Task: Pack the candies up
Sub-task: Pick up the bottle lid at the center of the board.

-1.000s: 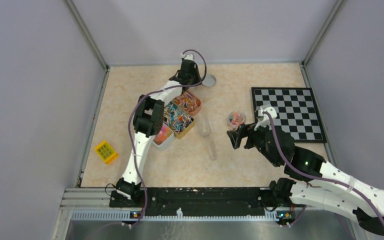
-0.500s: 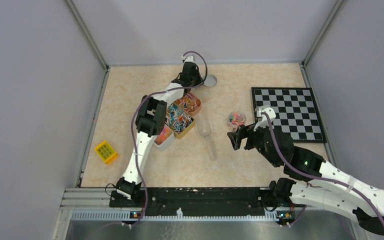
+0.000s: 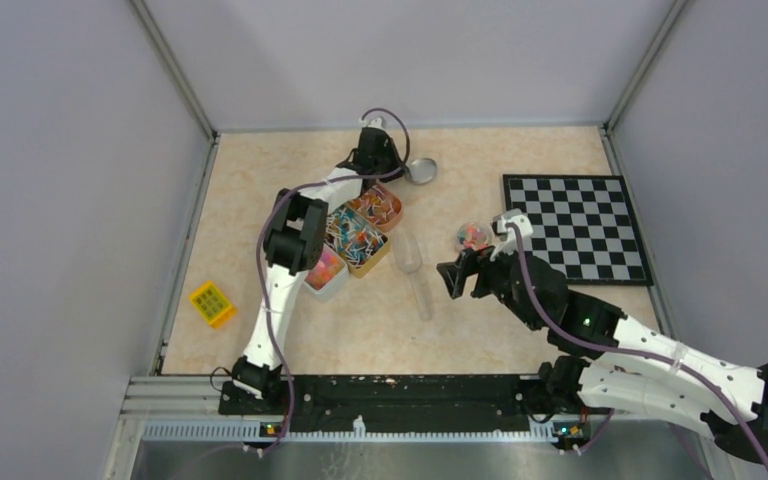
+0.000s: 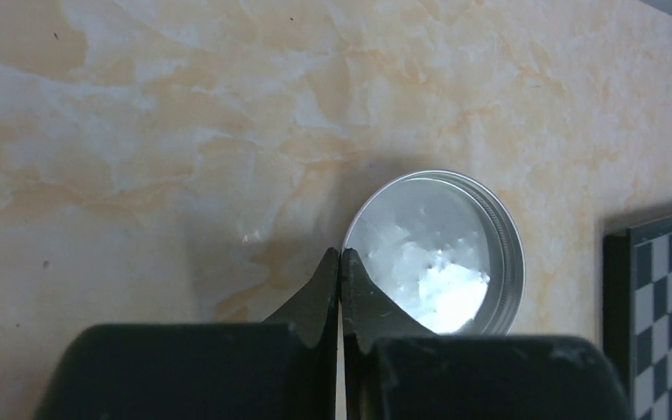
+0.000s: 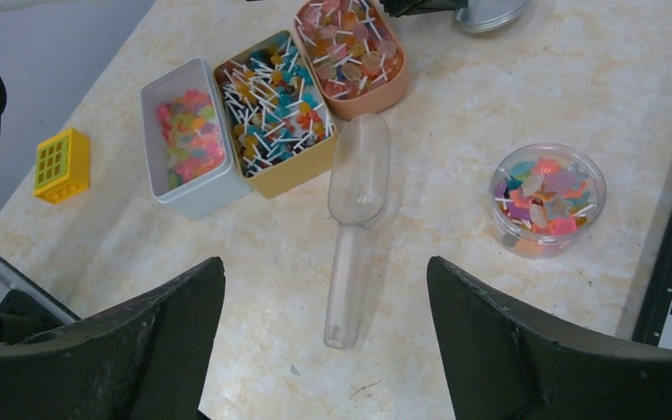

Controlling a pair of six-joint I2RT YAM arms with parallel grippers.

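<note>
Left gripper [image 4: 340, 255]: at the far end of the surface [image 5: 490, 87]; jaws clenched on the rim of the metal lid [image 4: 455, 254].
Right gripper [image 5: 325, 262]: above the scoop [image 5: 359, 175]; jaws released, spread wide, holding nothing.
Candies [image 5: 188, 136]: heaped in the white box [image 5: 153, 105], which sits at the end of a row of three containers.
Yellow box [image 5: 293, 179]: touching the white box; full of lollipops.
Orange oval box [image 5: 376, 98]: next in the row; lollipops.
Scoop: clear plastic, lying just beside the yellow box.
Round tub [image 5: 534, 247]: clear, holds mixed sweets; between the scoop and the chessboard [image 3: 580, 225].
Yellow block [image 5: 61, 164]: apart from the white box.
</note>
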